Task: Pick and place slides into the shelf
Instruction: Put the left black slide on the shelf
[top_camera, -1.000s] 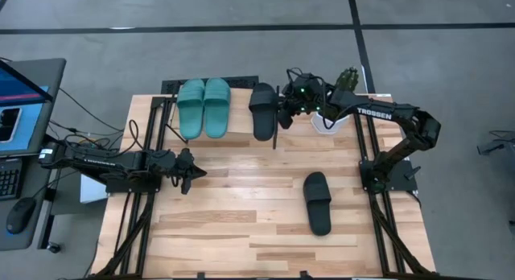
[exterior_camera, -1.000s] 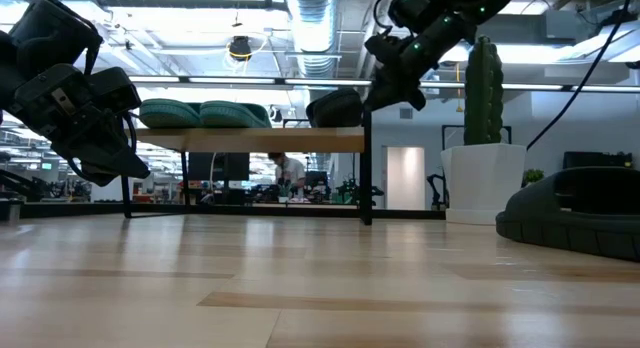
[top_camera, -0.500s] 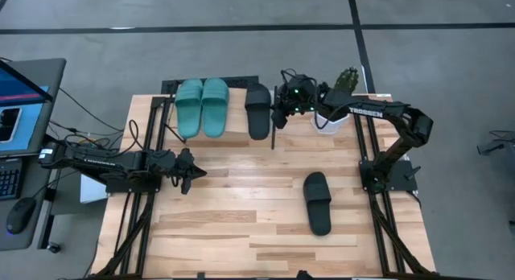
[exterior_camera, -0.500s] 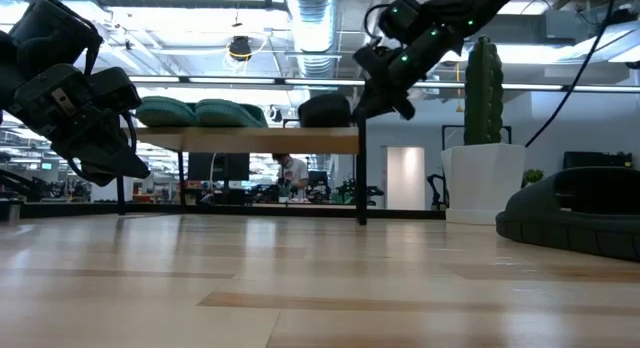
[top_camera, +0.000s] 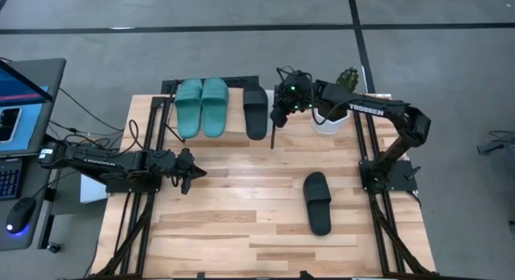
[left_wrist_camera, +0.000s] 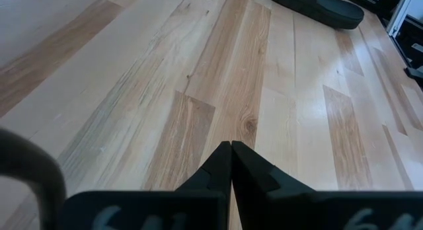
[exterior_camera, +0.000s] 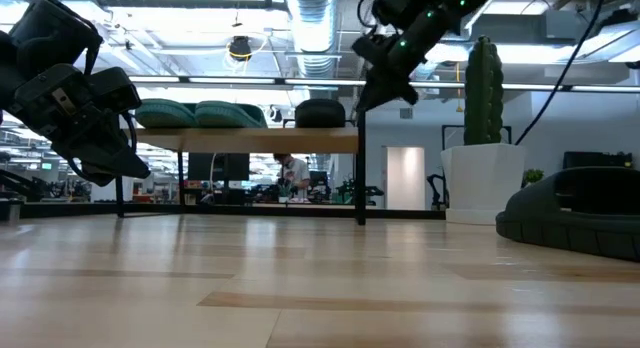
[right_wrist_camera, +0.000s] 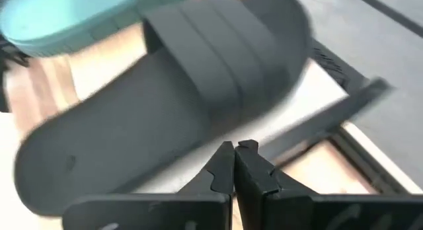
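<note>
The right gripper [top_camera: 278,117] is seen with its fingers pressed together on nothing, poised just beside the black slide [top_camera: 256,113] that lies on the shelf [top_camera: 233,130], at that slide's right edge. In the right wrist view the closed fingertips [right_wrist_camera: 236,165] are pointed at the slide's sole, with the teal pair [top_camera: 203,106] visible beyond it. The left gripper [top_camera: 191,172] is likewise closed and empty, held low over the table [top_camera: 241,224] at the left side, well apart from everything.

Three of the four slides are placed on the shelf: the teal pair side by side and the one black slide to their right. The second black slide [top_camera: 317,202] is left on the table, toward the right front, with nothing near it.

The main risk is judged to come from the closed fingers so near the shelved slide. If the arm is drawn away sideways rather than upward, the slide may be nudged askew, pushed against the teal pair, or slid off the board's edge. The shelf is light and thin-framed, so a knock against its post could shift it. The potted cactus [top_camera: 347,77] stands close behind the right arm and could be brushed during a wide swing. For the remaining slide, the fingers must be opened before descent; otherwise it would only be shoved across the wood.
</note>
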